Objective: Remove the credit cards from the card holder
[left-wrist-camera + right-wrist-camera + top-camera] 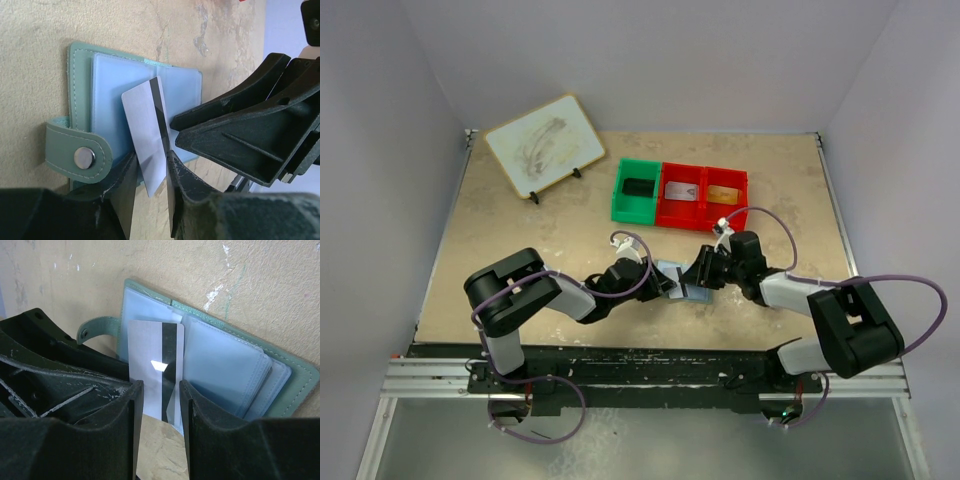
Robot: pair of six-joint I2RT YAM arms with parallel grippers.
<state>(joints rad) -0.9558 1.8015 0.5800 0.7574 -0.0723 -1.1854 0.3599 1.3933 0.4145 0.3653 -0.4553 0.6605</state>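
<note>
The card holder (100, 90) lies open on the table, grey-green outside with pale blue-grey panels and a snap strap; it also shows in the right wrist view (225, 360) and the top view (670, 272). A white credit card (145, 125) with a black stripe rests tilted over the panels, out of the pockets. My left gripper (151, 172) has its fingers close round the card's lower corner, and the striped edge touches one finger. My right gripper (161, 400) stands over the same card (150, 350) with a narrow gap between its fingers. Its fingertips overlap the card's two long edges.
A green bin (638, 190) and two red bins (705, 192) stand behind the holder, each with a card inside. A white board on a stand (542, 145) is at the back left. The two grippers almost touch over the holder.
</note>
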